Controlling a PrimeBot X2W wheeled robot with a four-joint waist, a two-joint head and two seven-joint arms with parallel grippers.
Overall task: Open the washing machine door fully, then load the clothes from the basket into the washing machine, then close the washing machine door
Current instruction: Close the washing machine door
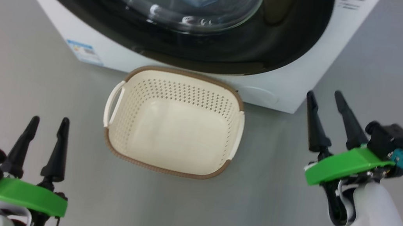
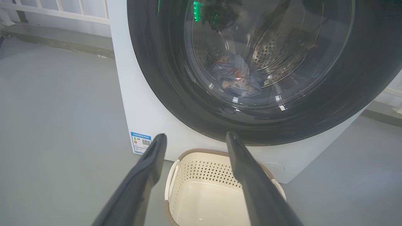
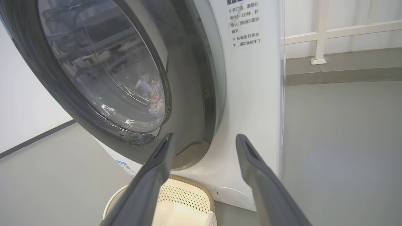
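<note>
Glossy black-ringed washing machine door (image 1: 233, 54) at top centre; perforated cream basket (image 1: 187, 74) below; left gripper (image 1: 50, 119) and right gripper (image 1: 324, 92) fingers spread, open floor (image 1: 15, 63) around them.

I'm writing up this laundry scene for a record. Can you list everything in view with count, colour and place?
washing machine: one, white, on the floor straight ahead
washing machine door: one, glossy black ring round clear glass, on the machine's front, looks shut
clothes: one small bundle, light blue with orange and tan, in the drum behind the glass
basket: one, cream with brown rim, on the floor before the machine, nothing in it
label sticker: one, blue and white, machine's lower left corner
printed notice: one, dark text, beside the door
round cover: one, white, machine's lower right corner
railing: white, along the wall
floor: grey
left gripper: dark fingers, open, holding nothing
right gripper: dark fingers, open, holding nothing
</note>
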